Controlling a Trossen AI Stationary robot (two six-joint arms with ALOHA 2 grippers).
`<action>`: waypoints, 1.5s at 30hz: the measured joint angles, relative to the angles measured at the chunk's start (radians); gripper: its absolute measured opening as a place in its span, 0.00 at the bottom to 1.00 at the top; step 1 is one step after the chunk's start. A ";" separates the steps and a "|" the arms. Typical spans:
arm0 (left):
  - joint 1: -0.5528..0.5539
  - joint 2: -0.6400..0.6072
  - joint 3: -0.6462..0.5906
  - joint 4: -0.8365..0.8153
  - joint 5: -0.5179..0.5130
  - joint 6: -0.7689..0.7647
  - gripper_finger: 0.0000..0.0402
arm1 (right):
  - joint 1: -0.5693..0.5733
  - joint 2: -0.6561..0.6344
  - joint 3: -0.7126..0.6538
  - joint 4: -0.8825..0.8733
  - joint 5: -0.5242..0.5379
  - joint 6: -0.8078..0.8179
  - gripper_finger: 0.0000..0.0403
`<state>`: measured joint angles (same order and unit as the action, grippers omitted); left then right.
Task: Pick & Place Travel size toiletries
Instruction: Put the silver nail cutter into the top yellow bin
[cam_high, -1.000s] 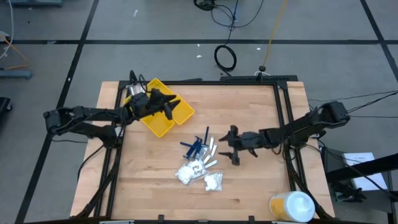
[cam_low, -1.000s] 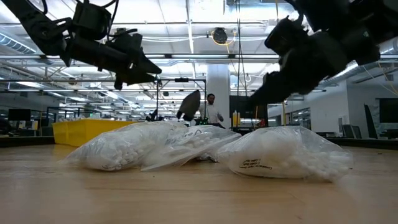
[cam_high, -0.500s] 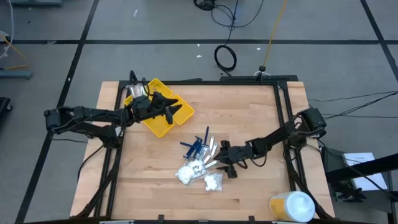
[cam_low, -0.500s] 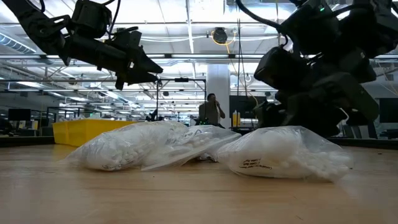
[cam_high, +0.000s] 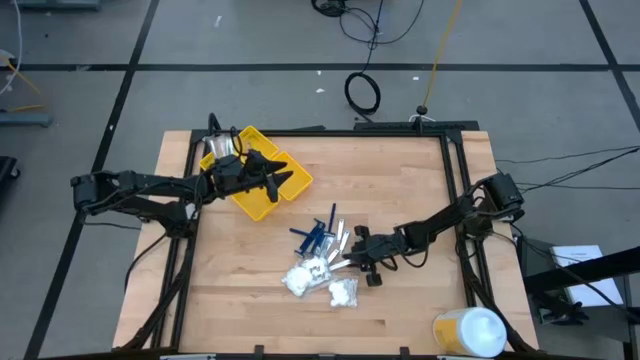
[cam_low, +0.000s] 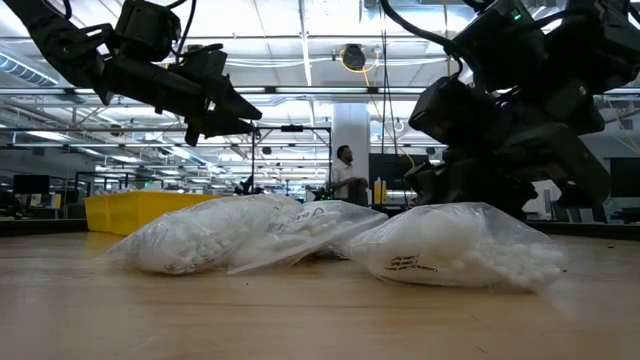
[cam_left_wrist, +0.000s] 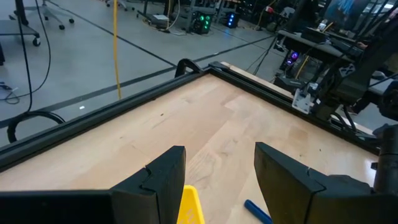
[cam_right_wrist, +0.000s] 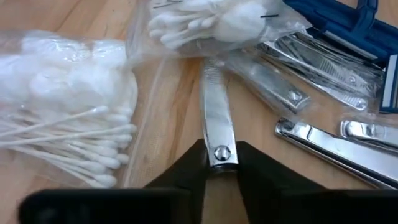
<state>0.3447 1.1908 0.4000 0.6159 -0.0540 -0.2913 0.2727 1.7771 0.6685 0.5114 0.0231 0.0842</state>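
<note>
While my right gripper (cam_right_wrist: 214, 163) clamps one nail clipper (cam_right_wrist: 214, 118), the left gripper (cam_left_wrist: 214, 177) hangs open above the yellow tray (cam_high: 262, 197); bags (cam_high: 305, 277) at six o'clock remain unsorted.

The table (cam_high: 400, 180) is pale wood with a smooth, faintly satiny finish. Between the right gripper's (cam_right_wrist: 217, 163) matt black fingers sits a nail clipper (cam_right_wrist: 214, 112) of bright, mirror-polished metal; more of the same shiny steel clippers (cam_right_wrist: 329, 146) lie just beside it. Crinkly, glossy clear plastic bags (cam_right_wrist: 68, 112) hold soft white cotton swabs. Beyond them are blue plastic razors (cam_right_wrist: 348, 25). The tray (cam_high: 262, 190) under the left gripper (cam_high: 268, 178) looks like smooth yellow plastic.
</note>
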 joint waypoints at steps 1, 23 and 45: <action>0.000 0.000 0.000 0.000 0.000 0.000 0.46 | -0.001 0.000 0.000 0.000 0.000 -0.003 0.14; 0.000 0.000 0.000 -0.009 0.000 -0.005 0.46 | -0.027 -0.386 -0.010 -0.188 0.190 -0.116 0.10; -0.255 0.045 0.001 0.221 0.002 0.316 0.47 | -0.240 -0.196 -0.059 0.624 0.183 -0.202 0.10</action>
<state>0.0901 1.2358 0.4006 0.8365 -0.0524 0.0250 0.0322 1.5807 0.6098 1.1350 0.2063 -0.1173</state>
